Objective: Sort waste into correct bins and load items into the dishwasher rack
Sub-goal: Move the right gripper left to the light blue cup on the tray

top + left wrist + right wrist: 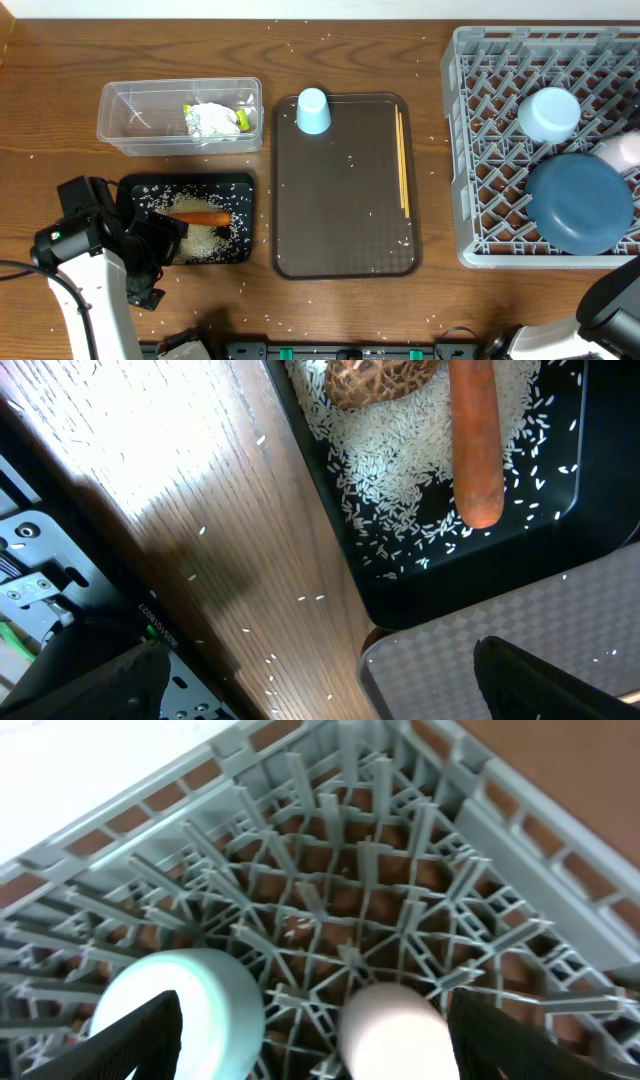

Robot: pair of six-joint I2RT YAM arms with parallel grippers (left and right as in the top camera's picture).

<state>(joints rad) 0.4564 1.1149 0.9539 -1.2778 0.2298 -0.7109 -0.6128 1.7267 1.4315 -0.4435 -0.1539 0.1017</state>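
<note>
Now we hang our right fingers (130,1045) spread over the white cup (390,1020), with the chopsticks (402,160) lying front-to-back to their left.

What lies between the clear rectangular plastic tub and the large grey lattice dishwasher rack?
The overhead view shows the flat brown serving tray filling that stretch, with a light-blue cup and thin wooden chopsticks resting on it.

The white cup (622,150) is cut off by the overhead's right edge; the right wrist view is blurred.
</note>
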